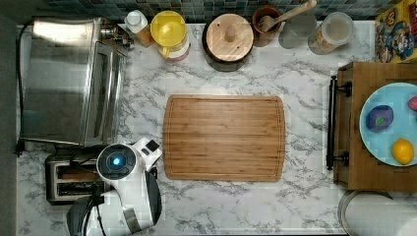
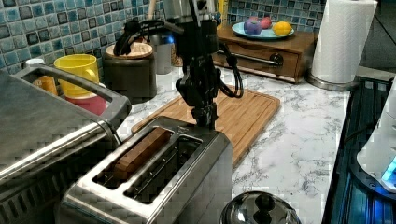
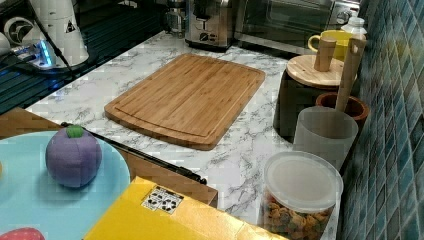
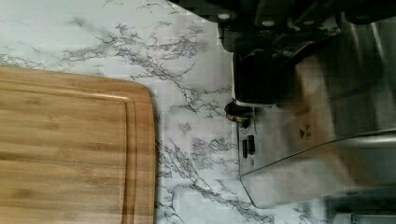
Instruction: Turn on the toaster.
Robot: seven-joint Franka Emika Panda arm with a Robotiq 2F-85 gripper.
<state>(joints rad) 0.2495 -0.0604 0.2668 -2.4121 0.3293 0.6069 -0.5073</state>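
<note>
In the top view's near left corner sits the toaster [image 1: 74,178], just in front of the big toaster oven [image 1: 64,81]. The gripper [image 2: 204,119] hangs over the toaster's end that faces the cutting board [image 1: 224,137], right above where the lever [image 4: 252,77] is. I cannot tell if its fingers are spread or pressed together. If it pushes down a bit off the lever, it could slip past, or shove the toaster sideways, and the toast [image 2: 140,151] stays up.
</note>
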